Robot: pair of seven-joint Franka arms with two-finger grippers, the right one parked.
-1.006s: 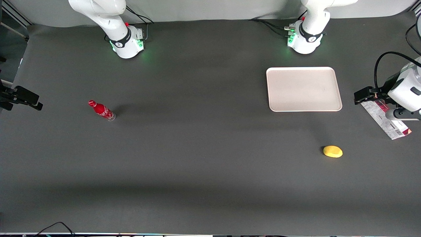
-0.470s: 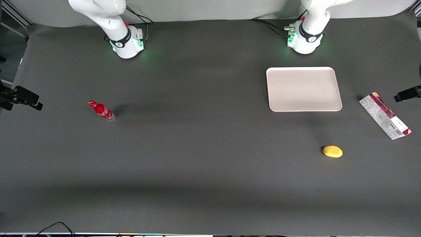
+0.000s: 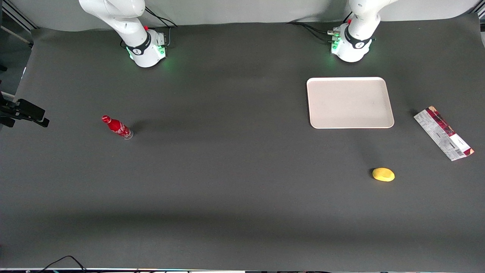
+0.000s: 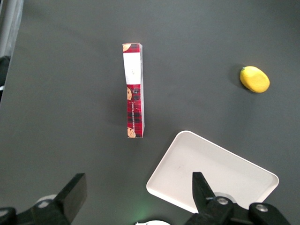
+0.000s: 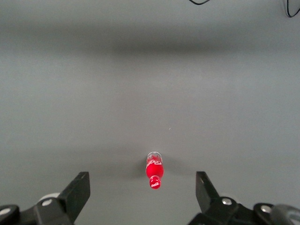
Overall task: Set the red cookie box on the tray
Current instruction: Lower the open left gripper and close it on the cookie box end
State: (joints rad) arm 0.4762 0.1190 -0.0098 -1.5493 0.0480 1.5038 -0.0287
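Observation:
The red cookie box [image 3: 443, 133] lies flat on the dark table at the working arm's end, beside the tray [image 3: 350, 102] and apart from it. Nothing is on the pale tray. The front view does not show my gripper. In the left wrist view my gripper [image 4: 137, 180] hangs high above the table, open, with nothing between its fingers. Below it I see the cookie box [image 4: 134, 89] at full length and most of the tray [image 4: 211, 173].
A yellow lemon [image 3: 383, 174] lies nearer the front camera than the tray and also shows as the lemon [image 4: 254, 78] from the wrist. A small red bottle [image 3: 117, 127] lies toward the parked arm's end of the table.
My gripper has drawn away from over the cookie box and left the front view at the working arm's end. The box, tray, lemon and bottle have not moved.

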